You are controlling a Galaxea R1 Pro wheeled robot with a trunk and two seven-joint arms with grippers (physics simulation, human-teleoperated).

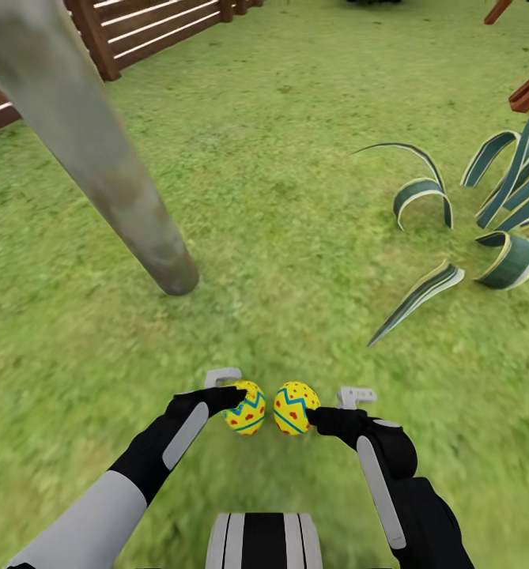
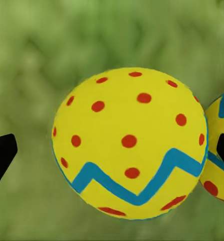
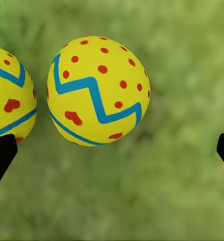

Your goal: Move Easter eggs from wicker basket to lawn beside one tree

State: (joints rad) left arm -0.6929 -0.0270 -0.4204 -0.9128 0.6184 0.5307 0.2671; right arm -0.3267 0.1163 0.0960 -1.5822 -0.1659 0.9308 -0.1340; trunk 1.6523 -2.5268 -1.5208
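Yellow eggs with blue zigzags and red dots sit side by side just ahead of the robot, on mottled lawn (image 1: 296, 197). The left gripper (image 1: 231, 391) is open over the left egg (image 1: 246, 408); the right gripper (image 1: 337, 407) is open over the right egg (image 1: 296, 408). The eggs are close together, barely apart. A pale grey-green tree trunk (image 1: 98, 158) meets the grass at 11 o'clock from the eggs. A striped broad-leaved plant (image 1: 485, 229) lies at 2 o'clock; a brown slatted fence (image 1: 145, 28) stands beyond the trunk.
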